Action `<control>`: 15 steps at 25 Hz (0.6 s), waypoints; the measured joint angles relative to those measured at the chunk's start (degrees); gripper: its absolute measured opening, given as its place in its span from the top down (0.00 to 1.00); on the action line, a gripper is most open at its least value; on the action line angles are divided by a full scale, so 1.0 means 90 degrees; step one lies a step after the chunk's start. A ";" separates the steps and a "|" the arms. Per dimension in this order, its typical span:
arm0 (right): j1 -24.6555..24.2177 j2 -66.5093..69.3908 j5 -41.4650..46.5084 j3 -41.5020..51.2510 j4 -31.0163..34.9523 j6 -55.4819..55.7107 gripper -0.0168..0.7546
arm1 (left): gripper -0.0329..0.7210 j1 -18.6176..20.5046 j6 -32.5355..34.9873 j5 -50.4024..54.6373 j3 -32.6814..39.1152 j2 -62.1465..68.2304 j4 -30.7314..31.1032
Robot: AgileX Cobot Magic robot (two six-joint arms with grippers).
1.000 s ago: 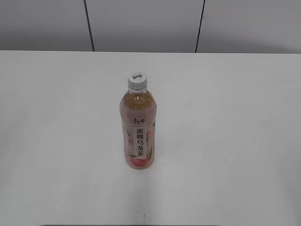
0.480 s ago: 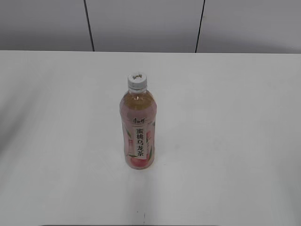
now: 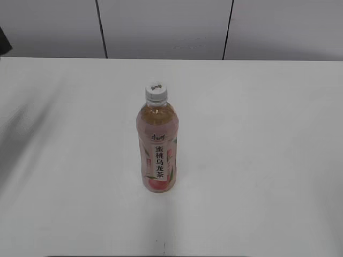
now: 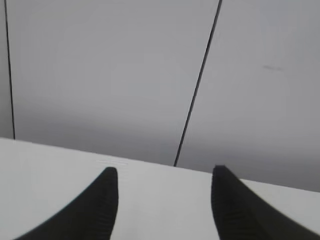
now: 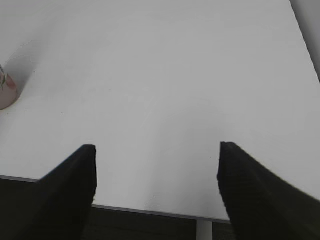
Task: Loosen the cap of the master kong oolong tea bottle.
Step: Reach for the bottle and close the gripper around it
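Observation:
The master kong oolong tea bottle stands upright in the middle of the white table, with its pink peach label and white strip of black characters facing the exterior camera. The white ribbed cap sits on its neck. Only the bottle's pink base shows at the left edge of the right wrist view. My left gripper is open and empty, looking over the table's far part at the wall. My right gripper is open and empty above the table's near edge. Only the tip of my left gripper's jaws shows in the exterior view, at the upper left edge.
A grey panelled wall with dark vertical seams stands behind the table. A small dark shape shows at the exterior view's upper left edge. The table's front edge lies below the right gripper.
A dark shape has come into the exterior view's upper left edge, and a soft shadow has spread over the table's left side. The bottle has not moved.

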 joint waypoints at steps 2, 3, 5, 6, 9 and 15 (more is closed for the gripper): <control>0.0000 0.0000 0.0000 0.0000 0.0000 0.0000 0.24 | 0.47 0.0000 -0.0136 -0.0521 0.0008 0.0498 0.0310; 0.0000 0.0000 0.0000 0.0000 0.0000 0.0000 0.24 | 0.47 0.0000 -0.0163 -0.0817 0.0036 0.0751 0.0540; 0.0000 0.0000 0.0000 0.0000 0.0000 0.0000 0.24 | 0.47 0.0000 -0.0185 -0.1632 0.0181 0.1239 0.1056; 0.0000 0.0000 0.0000 0.0000 0.0000 0.0000 0.24 | 0.47 0.0000 -0.0200 -0.2061 0.0267 0.1430 0.1269; 0.0000 0.0000 0.0000 0.0000 0.0000 0.0000 0.24 | 0.47 0.0000 -0.0206 -0.2991 0.0686 0.2002 0.1958; 0.0000 0.0000 0.0000 0.0000 0.0000 0.0000 0.24 | 0.47 0.0003 -0.0206 -0.3162 0.1293 0.2291 0.4303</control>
